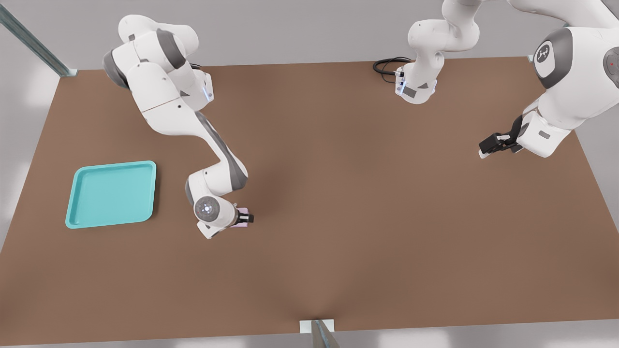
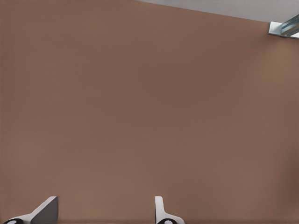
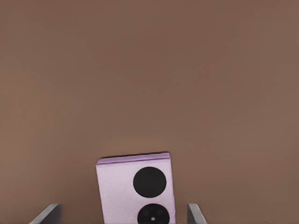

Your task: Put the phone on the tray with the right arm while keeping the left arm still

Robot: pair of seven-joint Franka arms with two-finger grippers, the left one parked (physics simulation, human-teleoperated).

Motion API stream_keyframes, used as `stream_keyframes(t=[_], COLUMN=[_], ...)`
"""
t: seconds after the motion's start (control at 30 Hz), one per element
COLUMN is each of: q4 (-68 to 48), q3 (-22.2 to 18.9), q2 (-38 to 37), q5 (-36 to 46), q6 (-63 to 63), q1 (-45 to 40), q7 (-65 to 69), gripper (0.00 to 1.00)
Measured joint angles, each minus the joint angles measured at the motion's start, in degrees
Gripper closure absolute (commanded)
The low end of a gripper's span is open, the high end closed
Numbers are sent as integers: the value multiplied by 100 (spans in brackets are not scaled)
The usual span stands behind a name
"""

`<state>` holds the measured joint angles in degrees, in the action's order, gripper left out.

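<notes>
Right arm (image 1: 213,140) bent low over the brown counter (image 1: 367,203), end effector (image 1: 244,218) down at the phone (image 3: 136,188). Fingers (image 3: 46,214) spread wide, one on each side of the phone with gaps showing; not gripping. Phone pale pink, two black lenses, lying flat on the counter. Tray (image 1: 112,194) well apart toward the front view's left, nothing in it.
</notes>
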<state>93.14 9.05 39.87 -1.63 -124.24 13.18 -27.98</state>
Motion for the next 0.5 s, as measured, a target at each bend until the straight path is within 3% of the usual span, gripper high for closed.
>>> stream_keyframes(t=[0.5], q4=[223], q3=[51], q2=[176], q5=[-10], q6=[-431], q1=[-66], q7=[-60], gripper=[0])
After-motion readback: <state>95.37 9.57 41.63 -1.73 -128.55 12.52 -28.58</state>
